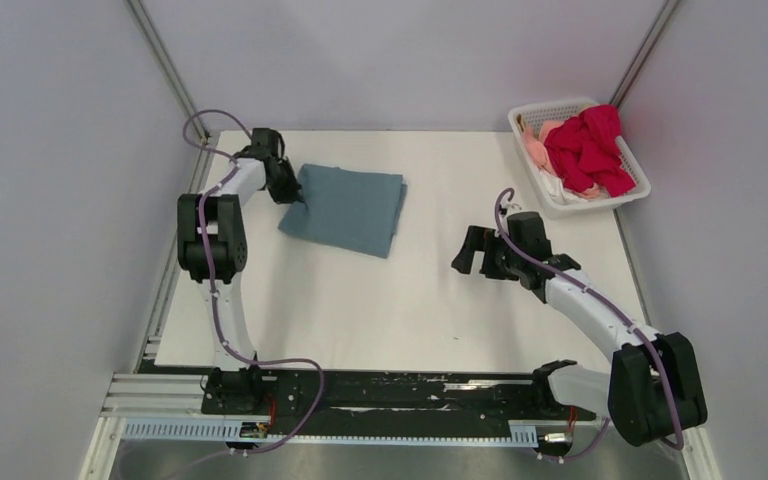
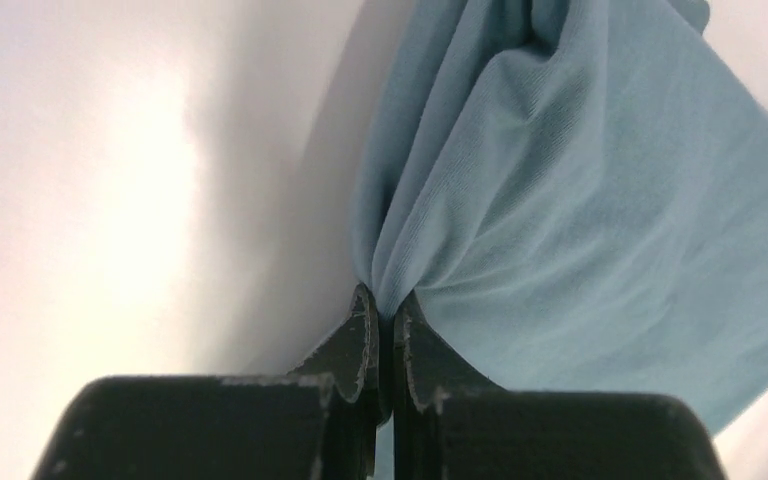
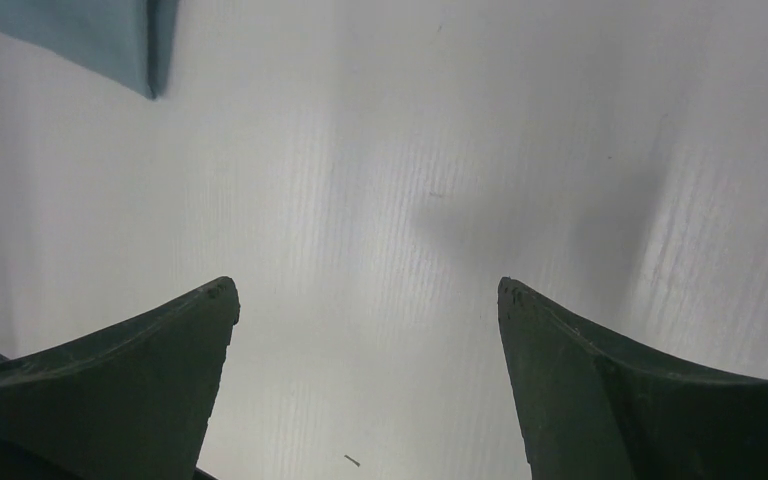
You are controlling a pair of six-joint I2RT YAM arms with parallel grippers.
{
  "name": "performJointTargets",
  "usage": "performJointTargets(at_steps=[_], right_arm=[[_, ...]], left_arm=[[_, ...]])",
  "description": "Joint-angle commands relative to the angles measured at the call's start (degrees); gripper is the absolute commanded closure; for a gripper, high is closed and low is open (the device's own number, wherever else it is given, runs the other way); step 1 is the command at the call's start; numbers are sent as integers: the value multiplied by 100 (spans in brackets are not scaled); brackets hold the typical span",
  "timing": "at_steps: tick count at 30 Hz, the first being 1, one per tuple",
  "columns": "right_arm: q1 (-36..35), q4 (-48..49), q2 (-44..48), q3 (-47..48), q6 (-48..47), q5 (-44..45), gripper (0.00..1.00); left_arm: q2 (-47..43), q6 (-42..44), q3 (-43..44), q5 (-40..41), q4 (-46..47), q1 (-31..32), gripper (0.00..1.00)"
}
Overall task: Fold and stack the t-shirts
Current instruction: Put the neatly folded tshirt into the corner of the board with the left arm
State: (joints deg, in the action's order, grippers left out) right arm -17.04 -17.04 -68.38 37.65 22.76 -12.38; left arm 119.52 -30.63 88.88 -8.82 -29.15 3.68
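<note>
A dusty blue-grey t-shirt [image 1: 347, 208] lies folded into a rectangle on the white table at the back left. My left gripper [image 1: 295, 197] is shut on its left edge; in the left wrist view the cloth [image 2: 580, 200] bunches between the closed fingertips [image 2: 365, 320]. My right gripper [image 1: 468, 252] is open and empty above bare table at centre right, and its wrist view shows a corner of the blue-grey shirt [image 3: 110, 40] at the top left. A bright red t-shirt [image 1: 590, 150] and a pale pink one [image 1: 536, 150] lie crumpled in the basket.
A white plastic lattice basket [image 1: 538, 112] stands at the table's back right corner. Grey walls close in the table on the left, back and right. The arm bases and a black rail [image 1: 390, 395] run along the near edge.
</note>
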Motion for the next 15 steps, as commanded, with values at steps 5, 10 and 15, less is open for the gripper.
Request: performJointTargets(at_steps=[5, 10, 15], right_arm=[[172, 103, 258, 120, -159, 315, 0], [194, 169, 334, 67, -146, 607, 0], [201, 275, 204, 137, -118, 819, 0]], left_arm=[[1280, 1403, 2984, 862, -1325, -1255, 100], [2028, 1848, 4402, 1023, -1744, -1781, 100], [2209, 2000, 4713, 691, -1225, -2033, 100]])
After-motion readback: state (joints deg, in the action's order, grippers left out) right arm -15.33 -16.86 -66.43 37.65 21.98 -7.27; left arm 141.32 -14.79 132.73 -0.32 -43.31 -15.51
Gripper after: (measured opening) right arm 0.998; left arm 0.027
